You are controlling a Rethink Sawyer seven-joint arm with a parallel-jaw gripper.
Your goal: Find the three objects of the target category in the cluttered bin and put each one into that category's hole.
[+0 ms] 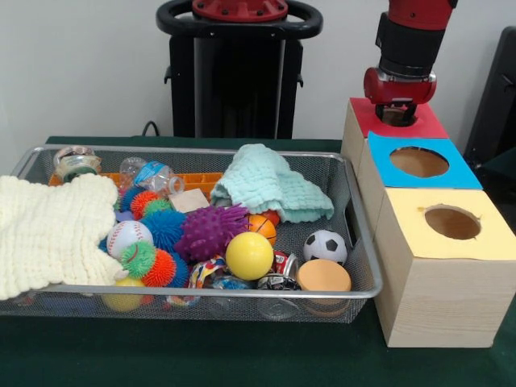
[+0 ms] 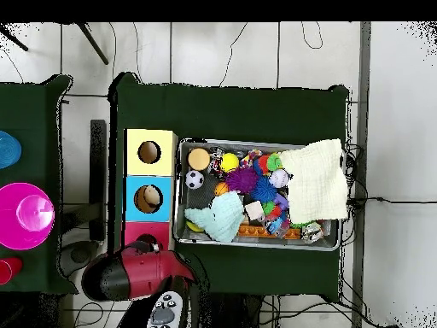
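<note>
Going from left to right in the front view, the wire bin (image 1: 359, 242) holds a cream cloth (image 1: 48, 230) at 9 o'clock, then a heap of spiky balls, a baseball (image 1: 127, 235), a purple spiky ball (image 1: 208, 231), a yellow ball (image 1: 249, 255), a mint cloth (image 1: 270, 185) at 2 o'clock, and a small soccer ball (image 1: 325, 246) at 3 o'clock. Right of the bin stand three wooden boxes: the yellow box (image 1: 439, 266), the blue box (image 1: 419, 164) and the red box (image 1: 391, 121).

The gripper (image 1: 397, 113) hangs directly over the hole of the red box, and I cannot tell if its fingers are open or closed, or if something is between them. I judge that this is the step of dropping an object into the hole. The next move probably calls for going back to the bin, at 9 o'clock from the gripper, to search the clutter.

The green table cover (image 1: 242, 355) lies under everything. Behind it is a plain white wall (image 1: 81, 72).
</note>
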